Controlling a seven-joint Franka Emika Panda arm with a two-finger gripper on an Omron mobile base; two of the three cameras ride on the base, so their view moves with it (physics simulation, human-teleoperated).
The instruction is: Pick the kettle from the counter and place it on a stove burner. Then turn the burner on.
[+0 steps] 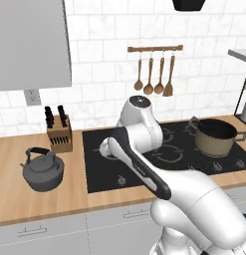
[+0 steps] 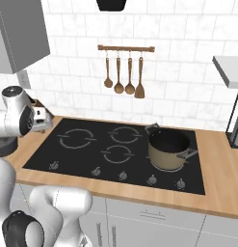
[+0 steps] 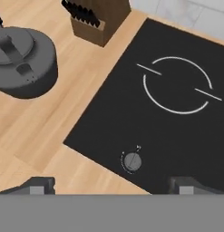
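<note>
The white jointed arm with dark joints (image 1: 144,149) rises and folds forward, wrist bent downward. Its two-finger tool (image 3: 111,186) points down — dark fingertips (image 3: 38,186) spread wide, holding nothing.

the counter (image 1: 15,204) carries the kettle (image 1: 43,170), a knife block (image 1: 59,132) and the black cooktop (image 1: 99,174).

A matt, dark grey metal kettle (image 1: 43,172) sits on a light wooden counter (image 1: 40,204) with visible grain. The cooktop (image 2: 115,149) is smooth black glass, its burner (image 3: 177,84) ring a thin pale line. A brown wooden knife block (image 1: 60,133) holds black handles, perhaps plastic. Wooden spoons (image 2: 123,72) hang against glossy white tiles (image 2: 178,58). The pot (image 2: 168,148) looks a dull tan outside, dark within.
</note>
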